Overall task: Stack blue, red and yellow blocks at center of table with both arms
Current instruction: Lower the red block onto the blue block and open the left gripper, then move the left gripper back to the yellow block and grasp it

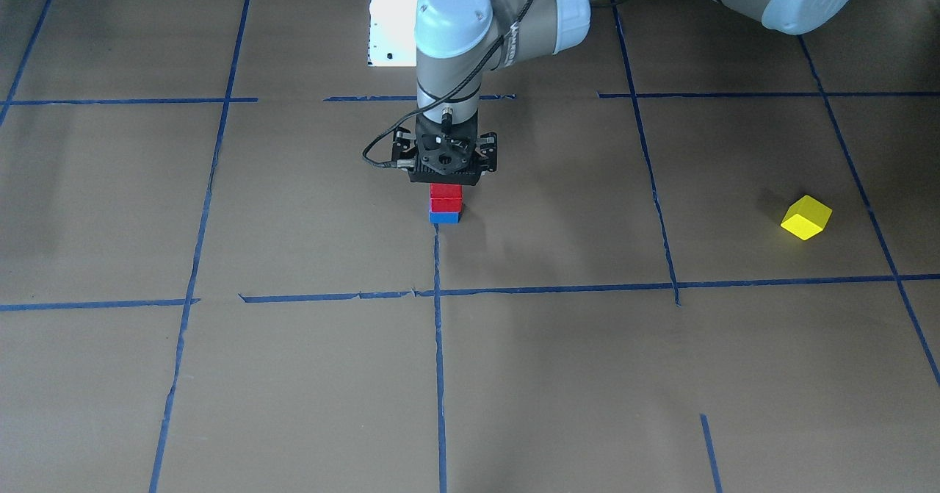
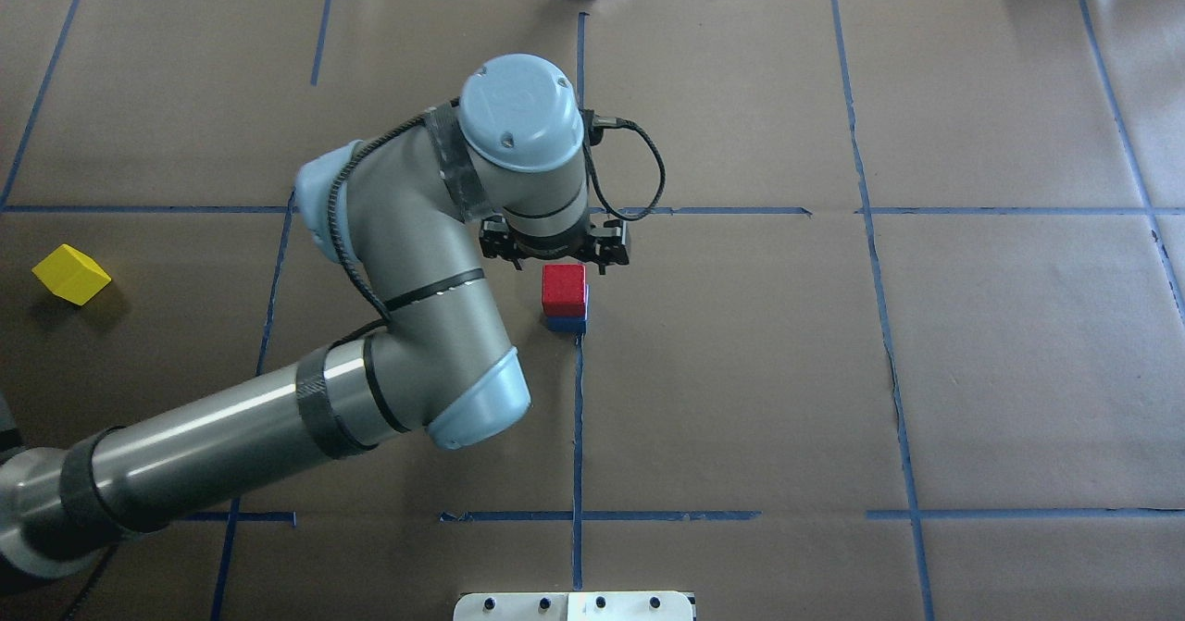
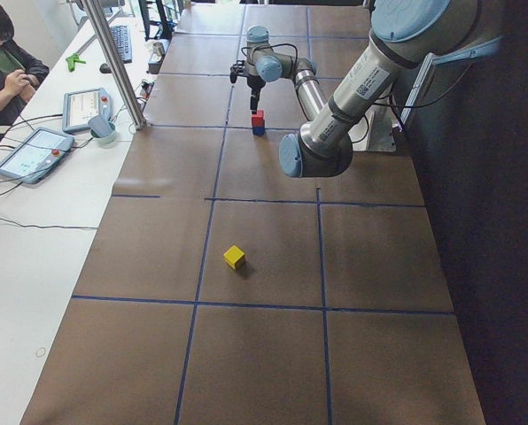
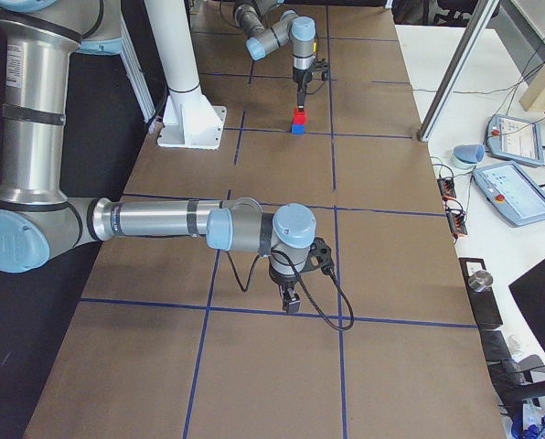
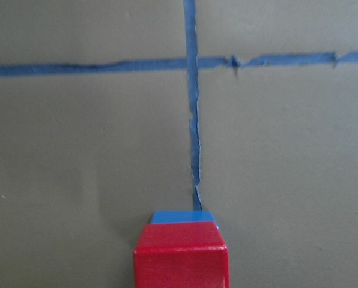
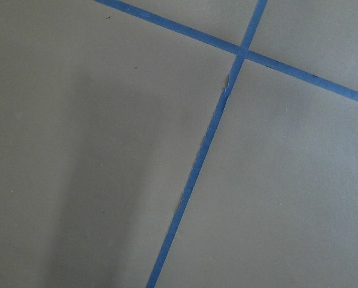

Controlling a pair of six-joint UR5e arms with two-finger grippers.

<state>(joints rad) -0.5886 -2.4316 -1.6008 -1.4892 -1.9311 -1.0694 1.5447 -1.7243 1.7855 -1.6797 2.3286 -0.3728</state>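
Currently: red block [image 1: 446,197] sits on blue block [image 1: 444,217], edges approx flush, at the end of a tape line [image 1: 439,346] near mid worktop [image 1: 573,375]; L tool [image 1: 446,171] points straight down directly over the pair, its body just above red's top; fingers hidden under the tool body in front view and not shown by the wrist cam, but overhead view shows it is open, not gripping red; L wrist cam shows red at frame bottom w/ a sliver of blue beyond it; yellow block [image 1: 806,217] lies on robot's L side, well apart from the pair, turned askew to the grid; R arm [image 4: 163,219] reaches low over the worktop, far from the pair; R tool [image 4: 291,302] points down near a tape crossing; seen from side cam only, so open/closed: can't tell.
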